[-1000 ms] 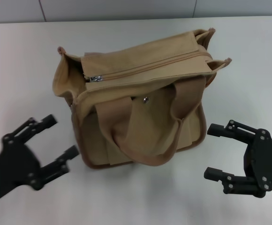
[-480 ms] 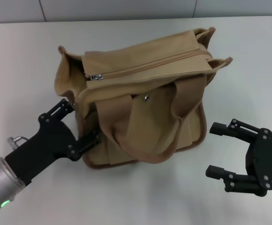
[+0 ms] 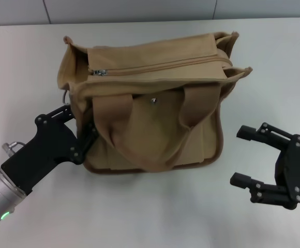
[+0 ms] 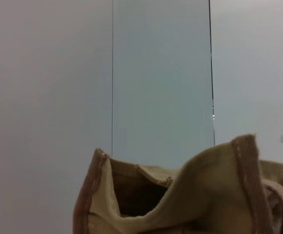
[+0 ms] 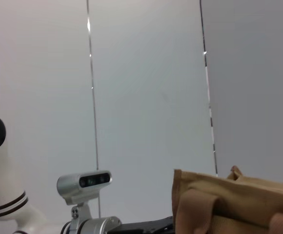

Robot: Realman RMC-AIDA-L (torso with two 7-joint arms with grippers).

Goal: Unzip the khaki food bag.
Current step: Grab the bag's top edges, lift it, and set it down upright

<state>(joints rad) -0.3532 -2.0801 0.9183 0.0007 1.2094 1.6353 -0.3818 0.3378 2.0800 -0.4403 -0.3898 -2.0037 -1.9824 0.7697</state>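
The khaki food bag (image 3: pixel 155 103) stands in the middle of the white table in the head view, its top zipper closed and the metal pull (image 3: pixel 99 72) at the bag's left end. One looped strap handle hangs over the front, below the pocket snap (image 3: pixel 153 101). My left gripper (image 3: pixel 80 125) is closing, its fingers against the bag's left front corner. My right gripper (image 3: pixel 239 156) hangs open to the right of the bag, apart from it. The left wrist view shows the bag's end (image 4: pixel 195 195) close up. The bag's corner (image 5: pixel 229 204) appears in the right wrist view.
The white table (image 3: pixel 26 62) runs around the bag on all sides, with a grey wall behind it. In the right wrist view my left arm and its wrist camera (image 5: pixel 84 182) show beyond the bag.
My left gripper has swung in from the lower left up to the bag's left front corner. The bag has shifted slightly back and left. The right gripper drifted a little to the right.
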